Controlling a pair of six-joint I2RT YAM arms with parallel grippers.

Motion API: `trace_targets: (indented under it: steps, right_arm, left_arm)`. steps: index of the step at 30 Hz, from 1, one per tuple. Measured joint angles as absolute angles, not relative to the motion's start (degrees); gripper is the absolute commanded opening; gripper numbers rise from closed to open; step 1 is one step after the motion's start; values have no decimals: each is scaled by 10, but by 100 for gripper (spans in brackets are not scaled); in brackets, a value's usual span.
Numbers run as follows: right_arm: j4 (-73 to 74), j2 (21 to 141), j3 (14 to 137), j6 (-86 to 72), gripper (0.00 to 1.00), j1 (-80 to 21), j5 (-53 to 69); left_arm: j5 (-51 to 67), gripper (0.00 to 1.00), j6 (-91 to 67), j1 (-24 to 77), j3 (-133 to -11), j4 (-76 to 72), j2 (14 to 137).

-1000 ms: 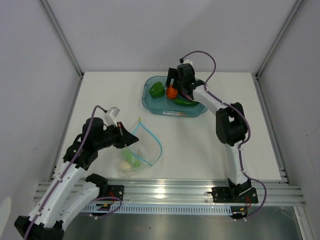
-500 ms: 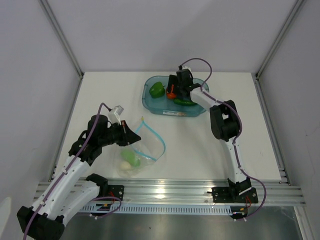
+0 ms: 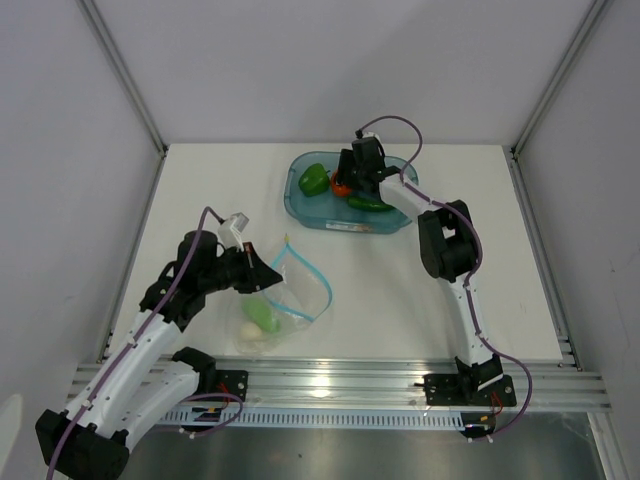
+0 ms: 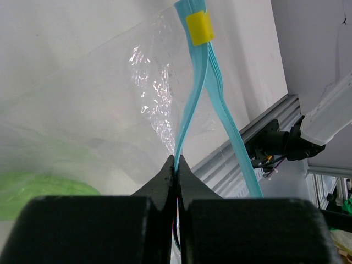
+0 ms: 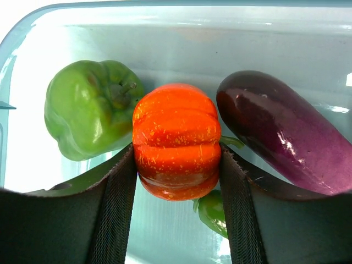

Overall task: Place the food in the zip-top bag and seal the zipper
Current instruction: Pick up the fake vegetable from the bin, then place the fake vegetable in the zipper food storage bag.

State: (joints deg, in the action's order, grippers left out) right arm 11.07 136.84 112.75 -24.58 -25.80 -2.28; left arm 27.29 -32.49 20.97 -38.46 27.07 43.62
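- Orange one [image 5: 177, 142] is in the tub [image 3: 300, 205], between pepper [image 5: 91, 107] and eggplant [image 5: 275, 129] — right gripper [image 5: 177, 165] has dropped onto it, pads now touching both sides.
- Bag [image 3: 285, 300] lies front-left, well apart from the tub. Left gripper [image 4: 176, 165] is pinched on the zipper [image 4: 190, 104], mouth still open.
- Egg [image 3: 249, 331] and a light green one [image 3: 262, 313] are already inside — lift and carry looks next.

The right tool [image 5: 177, 160] has sunk lower into the tub [image 3: 315, 211] and closed around the orange round one [image 5: 176, 132].
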Motion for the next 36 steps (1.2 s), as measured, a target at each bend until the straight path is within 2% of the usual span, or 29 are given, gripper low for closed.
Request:
trace_targets:
  steps: [3, 7, 8, 13, 22, 36]
  right_arm:
    - [111, 1368, 1127, -246, 15, -258, -23]
    - [110, 1363, 1120, -245, 6, -258, -24]
    - [110, 1358, 1114, -245, 0, -258, -25]
    - [120, 1305, 1062, -246, 0, -258, -25]
    - [113, 1071, 884, -241, 0, -285, -35]
    - [165, 748, 665, -226, 0, -448, -50]
  left_arm:
    - [274, 1, -325, 210, -383, 271, 435]
    - [275, 1, -325, 210, -382, 271, 434]
    - [275, 0, -325, 210, -382, 271, 434]
    - [276, 1, -325, 210, -380, 271, 433]
    - [276, 1, -329, 210, -378, 272, 431]
    - [278, 0, -336, 210, -378, 277, 431]
